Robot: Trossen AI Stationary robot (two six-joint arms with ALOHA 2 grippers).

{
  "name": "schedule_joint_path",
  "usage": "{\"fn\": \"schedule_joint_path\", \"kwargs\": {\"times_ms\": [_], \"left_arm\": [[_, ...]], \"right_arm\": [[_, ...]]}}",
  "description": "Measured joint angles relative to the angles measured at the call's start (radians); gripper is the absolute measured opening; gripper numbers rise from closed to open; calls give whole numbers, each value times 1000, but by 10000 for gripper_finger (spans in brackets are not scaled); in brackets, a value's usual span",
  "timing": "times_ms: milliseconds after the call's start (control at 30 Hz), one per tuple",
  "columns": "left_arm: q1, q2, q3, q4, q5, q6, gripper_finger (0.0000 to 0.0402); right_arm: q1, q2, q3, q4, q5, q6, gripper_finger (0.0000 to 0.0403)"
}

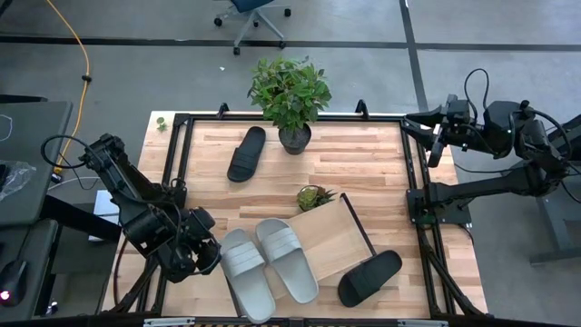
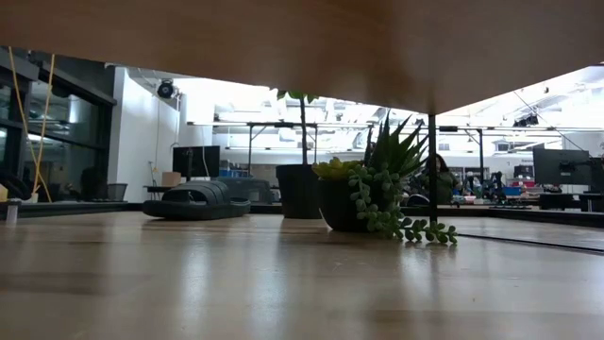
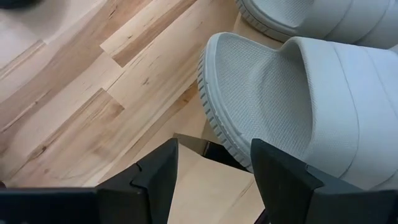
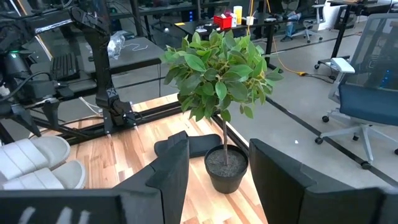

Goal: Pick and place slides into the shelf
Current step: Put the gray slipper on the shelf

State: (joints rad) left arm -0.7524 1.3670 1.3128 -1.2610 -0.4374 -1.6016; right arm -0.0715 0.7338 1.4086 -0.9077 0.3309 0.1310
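Lower left of the high view, left gripper [image 1: 207, 257] hovers just beside the left light grey slide [image 1: 247, 274], jaws apart with nothing between them; in its wrist view one dark finger [image 3: 163, 177] is over bare wood beside that slide's sole edge [image 3: 280, 93]. Second grey slide [image 1: 287, 259] lies alongside it, overlapping the shelf [image 1: 334, 238] at lower centre. One black slide [image 1: 369, 278] lies across the shelf's lower right corner, other black slide [image 1: 247, 153] upper centre on the tabletop [image 1: 363, 163] near the potted plant [image 1: 290, 95]. Small succulent [image 1: 314, 197] at the shelf's top edge. Right gripper [image 1: 437, 145] waits at upper right, over the table corner, jaws apart, empty
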Motion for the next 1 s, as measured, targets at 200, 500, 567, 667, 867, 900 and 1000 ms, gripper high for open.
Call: {"fn": "schedule_joint_path", "kwargs": {"times_ms": [200,500,567,667,867,900,1000], "left_arm": [[0,0,0,-5,0,-3,191],[0,-10,0,-62,4,-30,191],[0,-13,0,-53,24,-24,191],[0,-14,0,-28,61,2,191],[0,-9,1,-21,44,1,191],[1,-9,1,-22,42,1,191],[24,-9,1,-20,55,17,191]], "right_arm": [[0,0,0,0,0,0,158],[0,0,0,-1,-1,0,158],[0,0,0,-1,-1,0,158],[0,0,0,-1,-1,0,158],[0,1,0,-1,8,-8,158],[0,1,0,-1,9,-8,158],[0,1,0,-1,9,-8,158]]}}
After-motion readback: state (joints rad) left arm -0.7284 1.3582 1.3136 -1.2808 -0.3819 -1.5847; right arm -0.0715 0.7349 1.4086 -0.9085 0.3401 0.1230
